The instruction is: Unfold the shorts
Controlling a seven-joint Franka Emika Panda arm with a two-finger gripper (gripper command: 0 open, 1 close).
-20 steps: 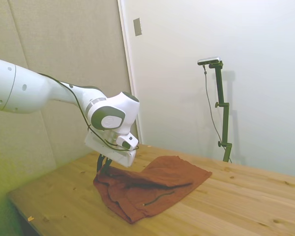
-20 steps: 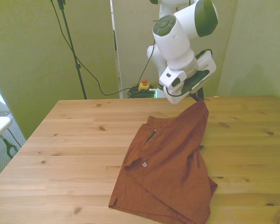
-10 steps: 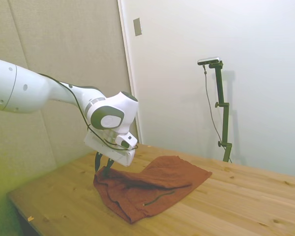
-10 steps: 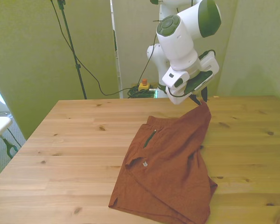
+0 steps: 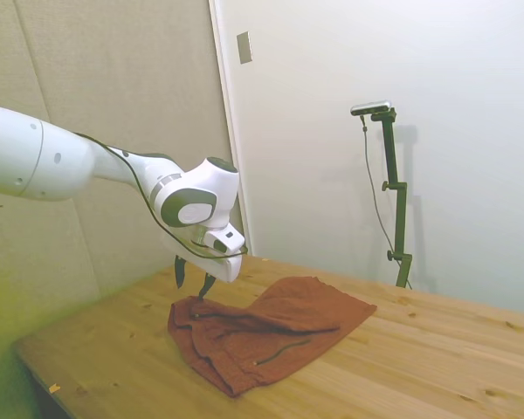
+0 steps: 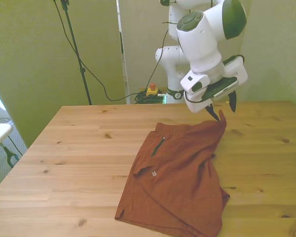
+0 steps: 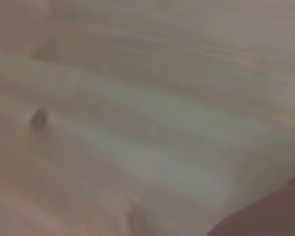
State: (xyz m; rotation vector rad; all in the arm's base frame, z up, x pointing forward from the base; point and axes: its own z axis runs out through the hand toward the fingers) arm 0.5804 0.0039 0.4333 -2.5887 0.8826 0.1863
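**Shorts on table, gripper released above one corner**

Side view: shorts (image 5: 262, 333) lay spread on the wooden table (image 5: 437, 358), rust-coloured, a thin dark pocket line showing. Gripper (image 5: 193, 286) hung just above the garment's left corner, fingers (image 5: 180, 271) parted, nothing between them.

Front view: same shorts (image 6: 177, 177) lay mostly flat toward the front view's right, one corner peaked up beside the gripper (image 6: 223, 109). Fingers apart, holding nothing.

Wrist view: blurred table (image 7: 137, 113) with a dark knot, plus an edge of the shorts (image 7: 270, 216).
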